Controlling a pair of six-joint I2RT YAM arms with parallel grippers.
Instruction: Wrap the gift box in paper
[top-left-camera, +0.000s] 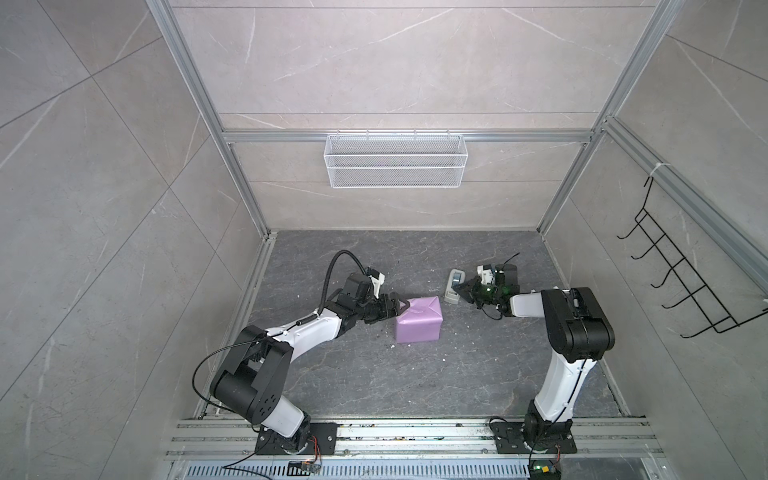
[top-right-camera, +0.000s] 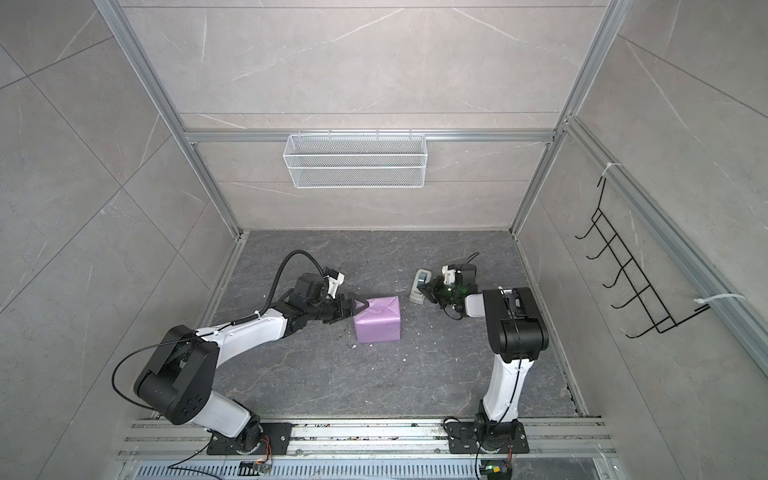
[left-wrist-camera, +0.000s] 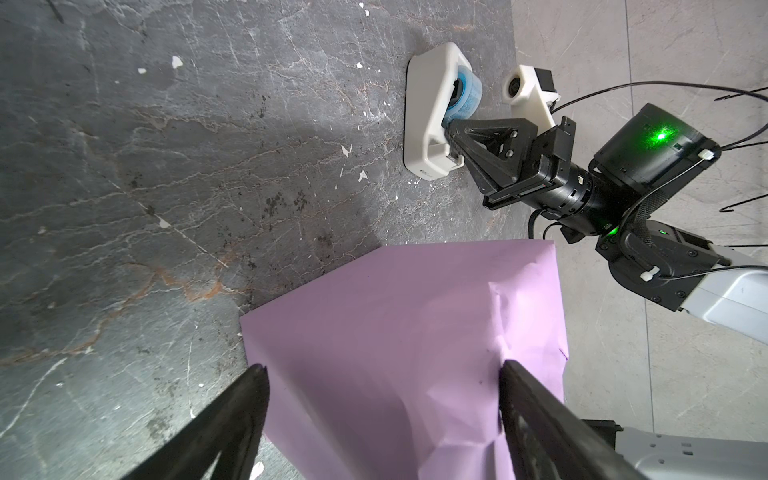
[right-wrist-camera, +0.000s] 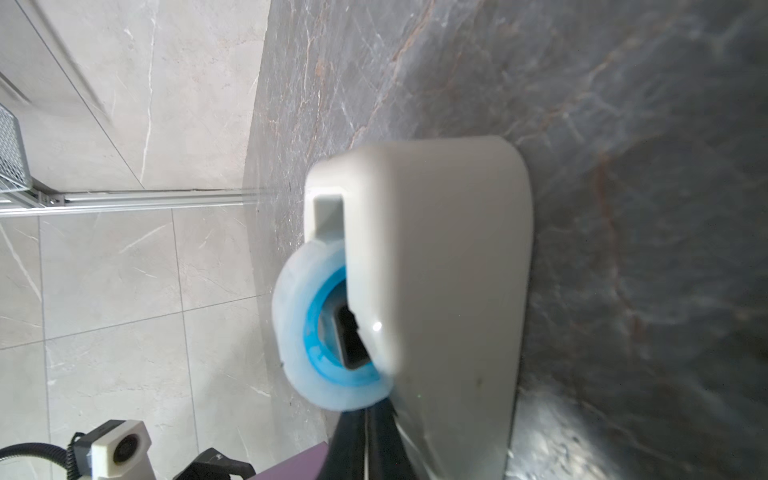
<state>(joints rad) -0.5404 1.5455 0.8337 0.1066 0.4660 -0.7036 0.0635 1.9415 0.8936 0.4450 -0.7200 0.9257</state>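
Left fingers (left-wrist-camera: 232, 419) spread at paper (left-wrist-camera: 374, 332); right fingers (left-wrist-camera: 490, 145) closed at tape dispenser (left-wrist-camera: 428, 104).

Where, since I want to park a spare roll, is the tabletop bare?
Bare: tabletop in front of the paper, between both arm bases, and the strip behind it along the back wall. Crowded: around the paper and tape dispenser, where the left end effector and right end effector work.

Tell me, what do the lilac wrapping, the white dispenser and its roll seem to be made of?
The paper looks thin and matte: sharp folds, small creases. The dispenser seems moulded plastic, off-white, slightly glossy, with rounded edges. The tape roll looks like translucent film on a blue core, probably plastic.
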